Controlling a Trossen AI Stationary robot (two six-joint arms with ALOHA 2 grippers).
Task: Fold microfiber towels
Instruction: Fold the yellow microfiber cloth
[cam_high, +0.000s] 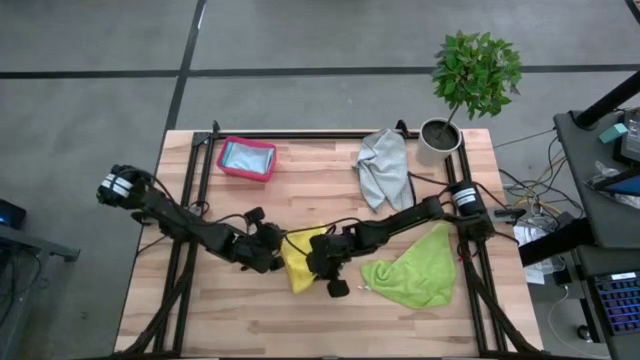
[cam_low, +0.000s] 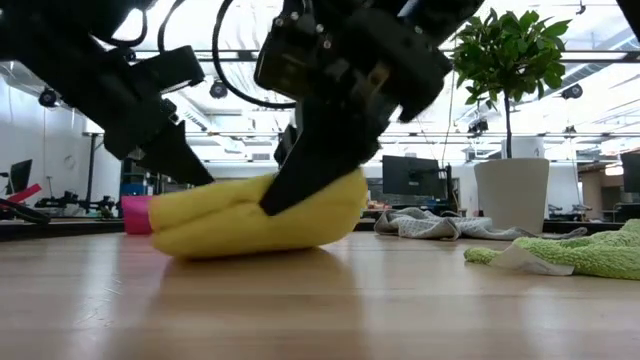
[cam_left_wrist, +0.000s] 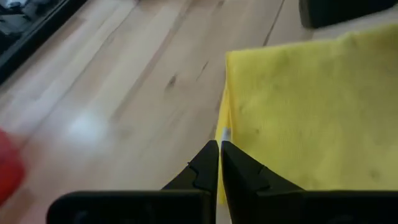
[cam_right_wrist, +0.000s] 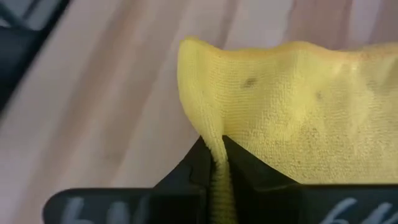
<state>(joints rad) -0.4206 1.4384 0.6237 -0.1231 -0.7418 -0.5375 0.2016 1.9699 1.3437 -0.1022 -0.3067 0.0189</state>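
A yellow microfiber towel (cam_high: 297, 268) lies doubled over in a thick roll (cam_low: 250, 222) on the wooden table, near its middle. My left gripper (cam_high: 272, 250) is at the towel's left edge and my right gripper (cam_high: 314, 262) is at its right side; both are shut on it. A lime green towel (cam_high: 415, 270) lies crumpled to the right. A grey towel (cam_high: 385, 165) lies crumpled at the far right. A light blue towel (cam_high: 247, 157) lies in the pink-red bin. A second yellow towel is not in view. My left gripper has its shut fingertips (cam_left_wrist: 211, 155) at the towel's left edge (cam_left_wrist: 222, 124), beside a small white tag, slanting down from the table's left. A thin strip of yellow shows between the fingers. The towel rests on the table. My right gripper pinches a raised fold of the towel (cam_right_wrist: 211, 140) between its two fingers. The fingers (cam_low: 290, 190) slant down onto the roll's upper right side. The fold stands up from the fingers as a ridge, and the rest of the towel lies on the table.
The pink-red bin (cam_high: 225, 165) stands at the far left of the table. A potted plant (cam_high: 440, 140) stands at the far right corner. Black frame rails (cam_high: 195, 190) run along the table's sides and back. Bare wood lies along the near edge (cam_high: 300, 330).
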